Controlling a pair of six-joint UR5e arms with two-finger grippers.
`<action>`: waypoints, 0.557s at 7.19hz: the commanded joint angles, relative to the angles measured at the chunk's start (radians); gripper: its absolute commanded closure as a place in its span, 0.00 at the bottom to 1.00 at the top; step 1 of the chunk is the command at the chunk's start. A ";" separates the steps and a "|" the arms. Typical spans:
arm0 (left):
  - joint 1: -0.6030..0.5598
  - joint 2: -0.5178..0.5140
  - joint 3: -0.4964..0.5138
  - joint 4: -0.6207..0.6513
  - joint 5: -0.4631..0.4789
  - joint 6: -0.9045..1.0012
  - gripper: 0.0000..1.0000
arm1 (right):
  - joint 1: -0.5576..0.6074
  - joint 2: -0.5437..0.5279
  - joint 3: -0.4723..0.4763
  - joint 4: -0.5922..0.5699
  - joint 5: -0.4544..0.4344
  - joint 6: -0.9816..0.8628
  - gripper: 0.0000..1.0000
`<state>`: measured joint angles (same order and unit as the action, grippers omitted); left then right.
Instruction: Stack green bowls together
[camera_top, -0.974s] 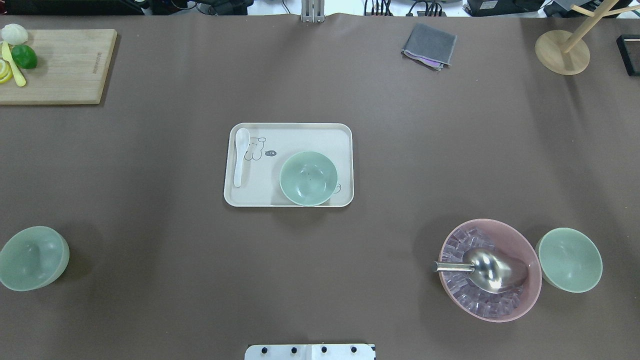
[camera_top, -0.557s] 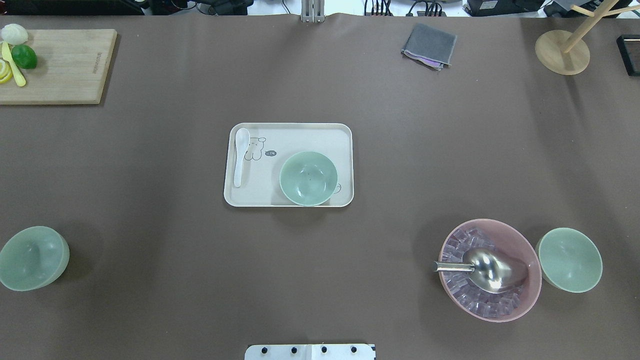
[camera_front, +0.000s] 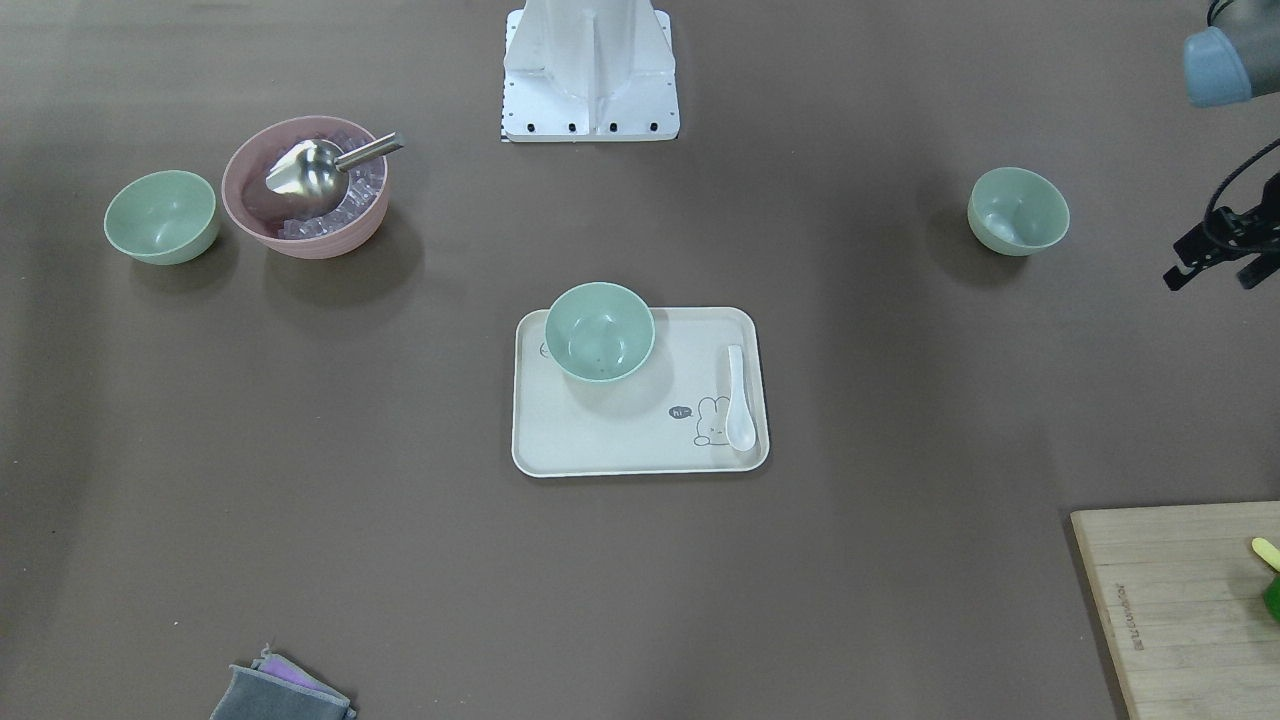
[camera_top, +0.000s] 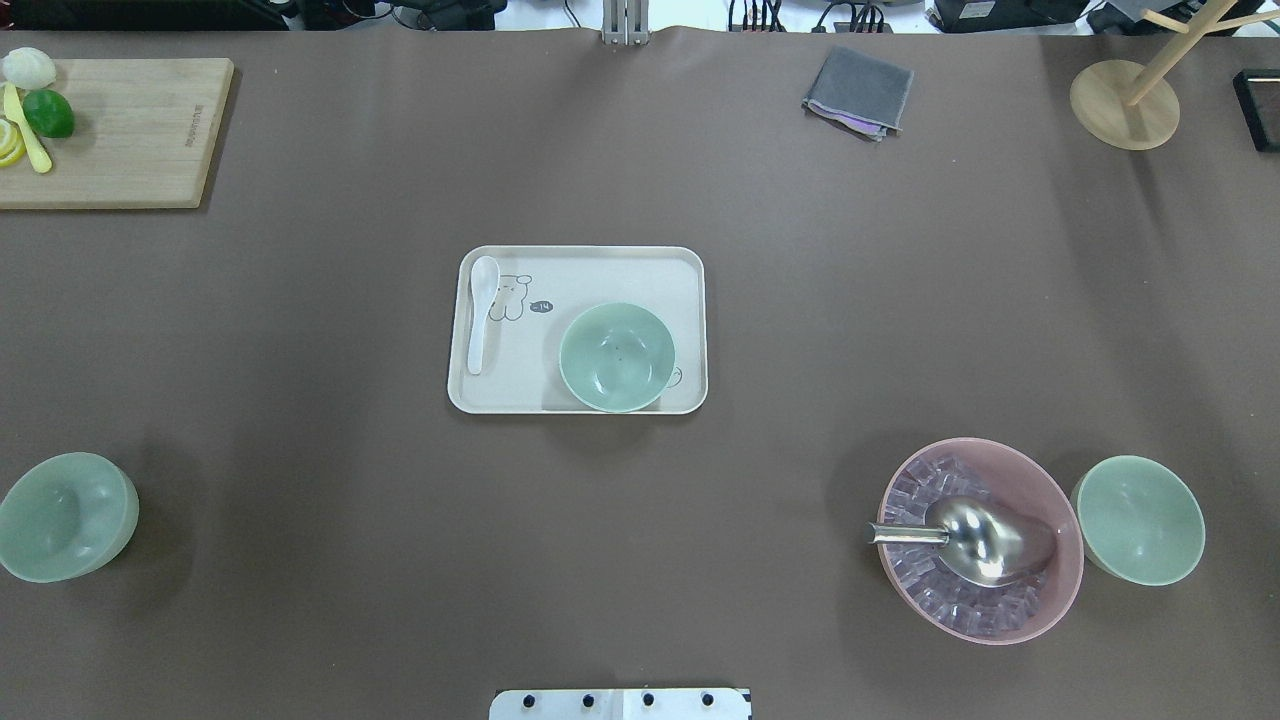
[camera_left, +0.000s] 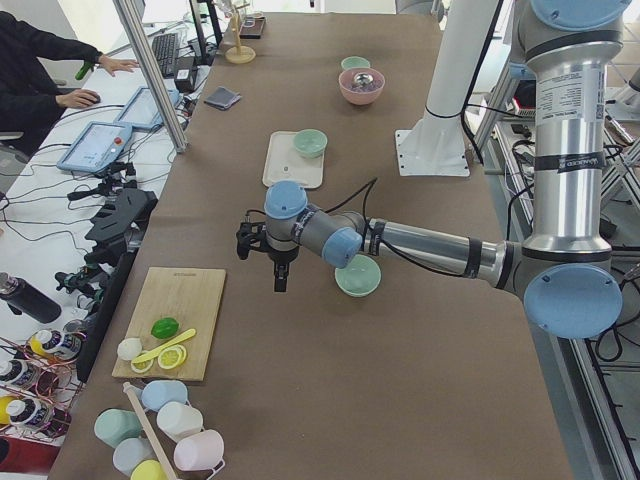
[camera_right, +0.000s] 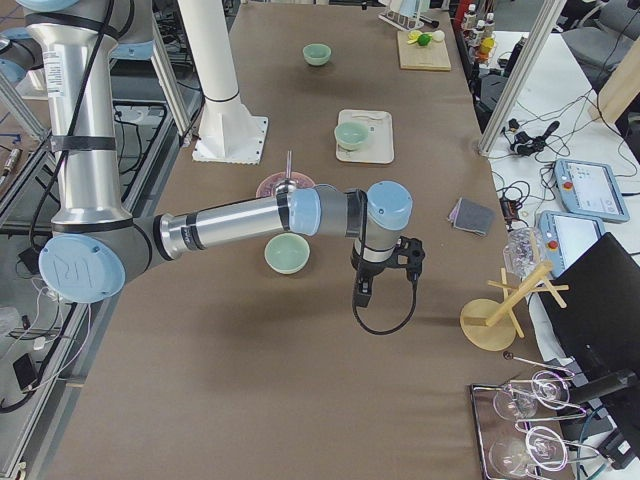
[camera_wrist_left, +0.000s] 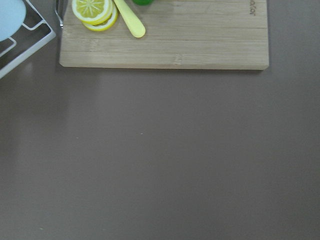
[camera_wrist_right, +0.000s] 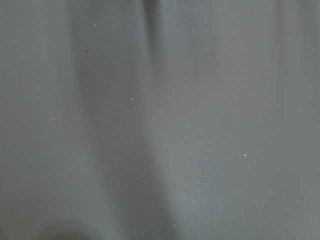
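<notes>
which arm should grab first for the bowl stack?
Left, probably. The left gripper hangs close to the left green bowl, which stands alone with room all round. The right gripper is also near the right green bowl, but that one sits close beside the pink bowl.

You can read just one word: "hi", in a small dark speech bubble (camera_front: 680, 411) printed on the tray (camera_front: 620, 455), beside a bunny drawing (camera_front: 711, 425). The board (camera_front: 1180, 620) carries a stamped line of capitals (camera_front: 1124, 612) near its edge, but you'll find it too small to make out.
</notes>
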<state>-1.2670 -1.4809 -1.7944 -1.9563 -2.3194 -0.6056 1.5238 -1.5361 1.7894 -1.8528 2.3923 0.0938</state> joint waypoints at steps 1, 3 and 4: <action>0.072 0.147 -0.002 -0.224 0.000 -0.051 0.02 | -0.010 -0.001 0.007 0.000 0.007 0.001 0.00; 0.179 0.230 -0.006 -0.341 0.015 -0.187 0.03 | -0.013 -0.003 0.008 0.000 0.027 0.004 0.00; 0.211 0.247 -0.008 -0.366 0.035 -0.219 0.03 | -0.014 -0.003 0.016 0.000 0.030 0.012 0.00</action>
<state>-1.1100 -1.2692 -1.8000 -2.2720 -2.3043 -0.7675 1.5116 -1.5379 1.7988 -1.8530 2.4154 0.0987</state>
